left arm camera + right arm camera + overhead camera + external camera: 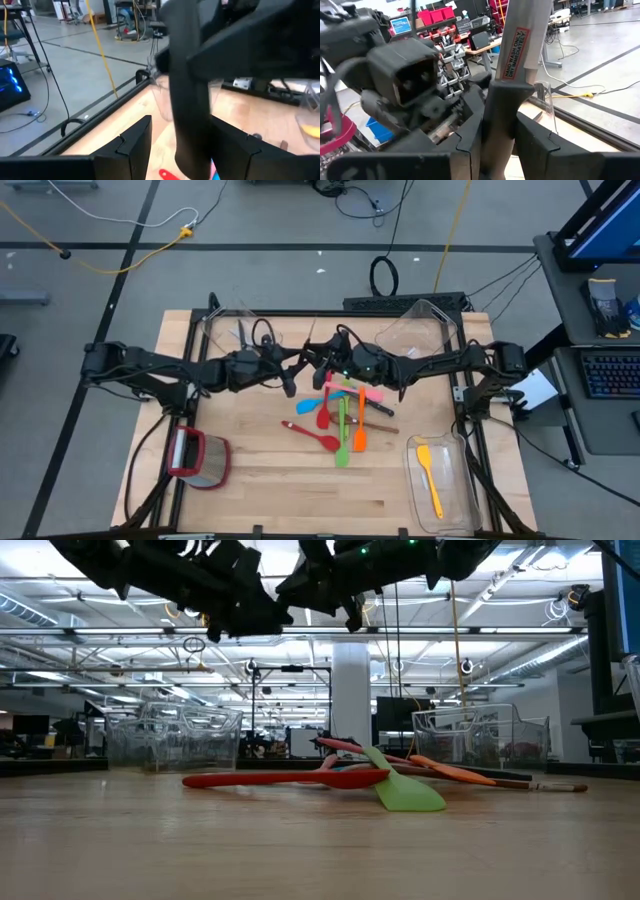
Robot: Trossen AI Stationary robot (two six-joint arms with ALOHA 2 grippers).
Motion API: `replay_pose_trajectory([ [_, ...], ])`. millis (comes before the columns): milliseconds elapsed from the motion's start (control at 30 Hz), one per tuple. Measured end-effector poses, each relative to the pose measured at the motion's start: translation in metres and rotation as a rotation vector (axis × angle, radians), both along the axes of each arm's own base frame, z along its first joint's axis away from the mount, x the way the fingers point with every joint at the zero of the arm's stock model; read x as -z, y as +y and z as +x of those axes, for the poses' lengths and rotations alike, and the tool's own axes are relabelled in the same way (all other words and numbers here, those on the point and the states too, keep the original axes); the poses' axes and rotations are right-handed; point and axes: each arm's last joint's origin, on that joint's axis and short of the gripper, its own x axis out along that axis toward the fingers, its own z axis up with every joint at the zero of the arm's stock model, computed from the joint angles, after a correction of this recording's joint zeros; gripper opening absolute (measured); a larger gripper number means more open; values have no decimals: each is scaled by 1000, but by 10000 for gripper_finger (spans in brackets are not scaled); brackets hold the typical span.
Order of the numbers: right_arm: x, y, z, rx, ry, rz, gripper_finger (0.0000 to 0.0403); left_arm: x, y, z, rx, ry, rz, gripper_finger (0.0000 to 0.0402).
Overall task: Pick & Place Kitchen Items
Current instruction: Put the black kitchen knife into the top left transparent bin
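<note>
Both grippers meet in the air above the table's middle. My right gripper (497,145) is shut on a black-handled knife (520,50) whose pale blade carries a sticker. My left gripper (185,150) faces it, open, with its fingers on either side of the knife's black handle (192,115). Under them lies a heap of utensils: a pink spatula (358,391), a blue one (308,406), a green one (342,435), an orange one (360,432) and a red spoon (315,435). In the low view they lie piled on the wood. My right gripper pinches the knife's black handle (494,107) between its two fingers, which lie across it and point level. The blade stands out past the fingers, and the knife is clear of the table. My left gripper: a gap shows beside one finger (135,142). I cannot tell whether the other finger touches the handle.
Two clear bins (235,330) (428,330) stand at the table's far edge. A third clear bin (445,515) at the near right holds a yellow spatula (430,478). A red-rimmed metal container (200,460) lies near left. Bare wood shows along the near edge.
</note>
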Motion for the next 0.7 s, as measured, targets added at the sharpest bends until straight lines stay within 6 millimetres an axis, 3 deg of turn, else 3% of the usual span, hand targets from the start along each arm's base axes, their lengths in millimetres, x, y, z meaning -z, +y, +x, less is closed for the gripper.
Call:
replay_pose_trajectory([
  [467,1,3,0,-2,2,24,86,0,8,0,1,-46,-91,175],
  [700,2,4,0,-10,6,61,86,0,6,0,61,-54,-117,71],
])
